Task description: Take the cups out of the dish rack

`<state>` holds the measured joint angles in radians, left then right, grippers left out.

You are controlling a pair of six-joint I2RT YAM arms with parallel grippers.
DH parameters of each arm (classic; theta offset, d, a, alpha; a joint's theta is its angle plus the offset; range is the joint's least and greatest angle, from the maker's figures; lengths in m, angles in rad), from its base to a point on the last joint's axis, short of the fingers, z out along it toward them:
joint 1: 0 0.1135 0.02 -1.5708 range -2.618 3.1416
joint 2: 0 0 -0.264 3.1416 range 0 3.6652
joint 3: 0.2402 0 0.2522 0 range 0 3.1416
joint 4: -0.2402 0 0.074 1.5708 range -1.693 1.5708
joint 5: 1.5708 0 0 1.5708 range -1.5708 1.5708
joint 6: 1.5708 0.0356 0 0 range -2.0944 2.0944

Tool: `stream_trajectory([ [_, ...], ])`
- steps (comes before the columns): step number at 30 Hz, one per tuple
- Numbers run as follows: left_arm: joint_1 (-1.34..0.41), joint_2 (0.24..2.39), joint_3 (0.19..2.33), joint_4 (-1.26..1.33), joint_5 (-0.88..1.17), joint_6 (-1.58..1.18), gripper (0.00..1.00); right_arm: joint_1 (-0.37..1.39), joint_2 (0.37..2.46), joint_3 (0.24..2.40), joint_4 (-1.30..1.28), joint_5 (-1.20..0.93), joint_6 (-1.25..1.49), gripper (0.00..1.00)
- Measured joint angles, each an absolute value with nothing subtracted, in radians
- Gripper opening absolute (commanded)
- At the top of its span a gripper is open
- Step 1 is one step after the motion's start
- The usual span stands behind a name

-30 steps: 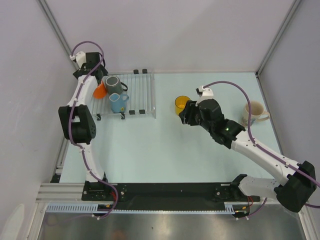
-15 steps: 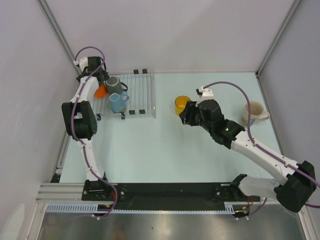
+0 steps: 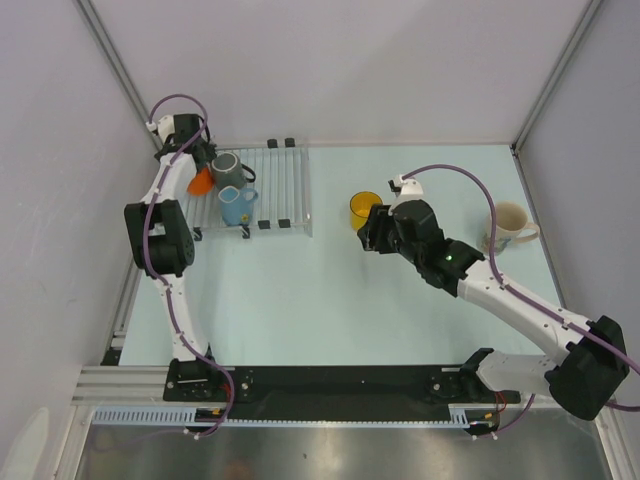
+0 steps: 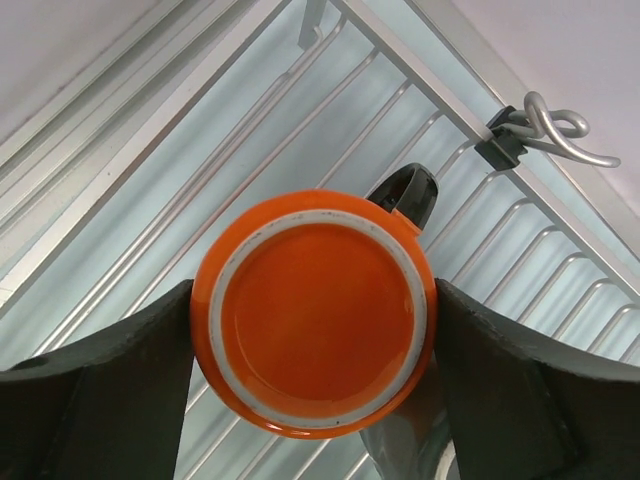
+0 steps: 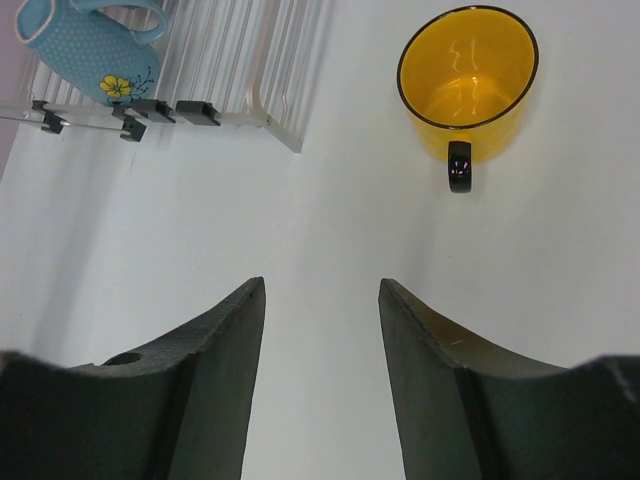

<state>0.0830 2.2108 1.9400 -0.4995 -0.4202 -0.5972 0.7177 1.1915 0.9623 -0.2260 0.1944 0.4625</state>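
Observation:
The orange mug (image 4: pixel 315 325) sits bottom-up in the clear dish rack (image 3: pixel 280 190) at its far left, also visible from above (image 3: pixel 200 181). My left gripper (image 4: pixel 313 300) is shut on it, one finger pressed against each side. The dark grey mug (image 3: pixel 226 167) lies just right of it, its handle (image 4: pixel 405 190) showing. The light blue mug (image 3: pixel 237 205) lies at the rack's front (image 5: pixel 85 45). The yellow mug (image 5: pixel 467 80) stands upright on the table right of the rack. My right gripper (image 5: pixel 322 285) is open and empty just short of it. The cream mug (image 3: pixel 508 224) stands at far right.
The rack's black clips (image 5: pixel 197 112) line its front edge. A metal hook (image 4: pixel 560 135) hangs on the rack's corner. Aluminium frame posts and grey walls close in the table at the left, back and right.
My left arm has swung its elbow in and settled over the orange mug, which stays in place. My right gripper has barely moved, holding beside the yellow mug.

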Motion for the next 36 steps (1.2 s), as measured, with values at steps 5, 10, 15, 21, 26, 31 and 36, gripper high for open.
stream_trajectory([
  [5, 0.083, 2.211, 1.941, -0.492, -0.409, -0.587, 0.01, 0.718, 1.195, 0.962, -0.226, 0.194, 0.463, 0.54],
  [10, 0.083, 2.182, 1.883, -0.446, -0.408, -0.594, 0.01, 0.718, 1.195, 0.956, -0.225, 0.195, 0.47, 0.54],
  [15, 0.082, 2.131, 1.813, -0.436, -0.407, -0.598, 0.0, 0.718, 1.177, 0.939, -0.225, 0.195, 0.472, 0.54],
  [21, 0.082, 2.062, 1.715, -0.407, -0.381, -0.58, 0.0, 0.718, 1.114, 0.905, -0.226, 0.198, 0.48, 0.54],
  [26, 0.081, 2.049, 1.708, -0.413, -0.359, -0.564, 0.0, 0.718, 1.095, 0.897, -0.225, 0.203, 0.485, 0.54],
  [31, 0.077, 2.028, 1.707, -0.426, -0.358, -0.548, 0.0, 0.719, 1.095, 0.886, -0.213, 0.201, 0.493, 0.54],
  [36, 0.064, 1.935, 1.672, -0.437, -0.359, -0.549, 0.01, 0.719, 1.095, 0.88, -0.193, 0.192, 0.505, 0.53],
])
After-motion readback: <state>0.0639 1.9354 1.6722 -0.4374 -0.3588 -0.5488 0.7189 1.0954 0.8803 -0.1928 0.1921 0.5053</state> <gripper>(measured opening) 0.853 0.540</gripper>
